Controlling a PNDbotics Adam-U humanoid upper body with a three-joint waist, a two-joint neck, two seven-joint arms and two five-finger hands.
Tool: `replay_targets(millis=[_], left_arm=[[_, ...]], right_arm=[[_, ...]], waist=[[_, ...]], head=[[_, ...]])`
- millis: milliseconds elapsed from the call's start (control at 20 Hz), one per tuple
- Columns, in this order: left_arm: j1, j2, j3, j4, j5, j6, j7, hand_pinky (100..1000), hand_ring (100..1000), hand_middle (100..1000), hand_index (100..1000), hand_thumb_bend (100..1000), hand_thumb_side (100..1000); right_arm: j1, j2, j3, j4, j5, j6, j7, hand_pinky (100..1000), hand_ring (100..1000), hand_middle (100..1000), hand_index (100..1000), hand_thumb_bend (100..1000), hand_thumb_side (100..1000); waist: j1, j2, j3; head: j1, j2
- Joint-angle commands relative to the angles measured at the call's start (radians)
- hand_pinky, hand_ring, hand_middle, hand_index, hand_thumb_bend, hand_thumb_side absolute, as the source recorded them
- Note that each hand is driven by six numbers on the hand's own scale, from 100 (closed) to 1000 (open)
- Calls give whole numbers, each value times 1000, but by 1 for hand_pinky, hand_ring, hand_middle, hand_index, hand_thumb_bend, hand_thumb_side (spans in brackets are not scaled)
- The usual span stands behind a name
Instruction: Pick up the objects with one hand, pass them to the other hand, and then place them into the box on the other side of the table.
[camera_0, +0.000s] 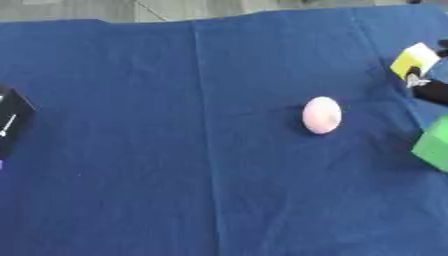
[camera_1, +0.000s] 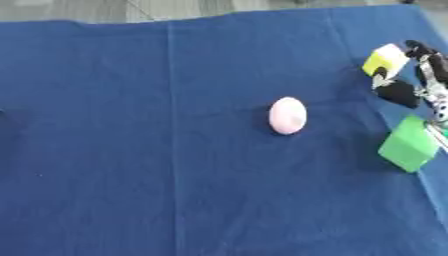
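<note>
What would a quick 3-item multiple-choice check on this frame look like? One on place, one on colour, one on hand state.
1. Where does the pink egg-shaped object lie?
A. On the bare blue cloth, near the middle
B. Inside the green block
C. In the right hand

2. What colour is the block nearest the right hand's fingers?
A. Red
B. Yellow
C. White

3. What is the right hand's state?
A. Resting flat and open on the cloth
B. Not in view
C. Fingers pinched on the yellow block

Answers:
1. A: the pink egg-shaped object sits alone on the blue cloth, apart from the green block.
2. B: the yellow block is at the fingers.
3. C: the right hand has fingers on either side of the yellow block.
</note>
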Motion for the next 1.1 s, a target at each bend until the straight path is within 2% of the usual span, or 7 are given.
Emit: replay_targets(millis=[50, 400, 600, 800, 1100], left_arm=[[0, 17, 5, -19, -2, -12, 1, 780, 725, 796, 912, 181, 922], [2, 13, 4, -19, 4, -37, -3, 780, 724, 794, 912, 183, 918], [2, 11, 2, -19, 7, -50, -9, 780, 724, 794, 911, 182, 918], [7, 9, -1, -19, 6, -53, -14, 780, 724, 794, 911, 179, 920], [14, 12, -1, -19, 6, -52, -16, 781, 724, 795, 911, 178, 919]], right_arm=[[5, -49, -34, -1, -26, -8, -54, 961, 943, 862, 998, 100, 371], [41, -54, -53, -1, -66, -29, -119, 972, 954, 871, 1000, 100, 391], [59, -48, -66, 19, -77, -39, -118, 975, 959, 878, 1000, 100, 449], [59, -48, -73, 38, -116, -75, -105, 982, 961, 879, 1000, 100, 519], [47, -61, -65, 58, -170, -119, -101, 981, 961, 879, 1000, 100, 556]], waist=[[1, -16, 0], [8, -8, 6], [11, -2, 14], [16, 3, 17], [21, 0, 19]], head=[[-11, -18], [-34, -23], [-49, -23], [-53, -29], [-65, -33]])
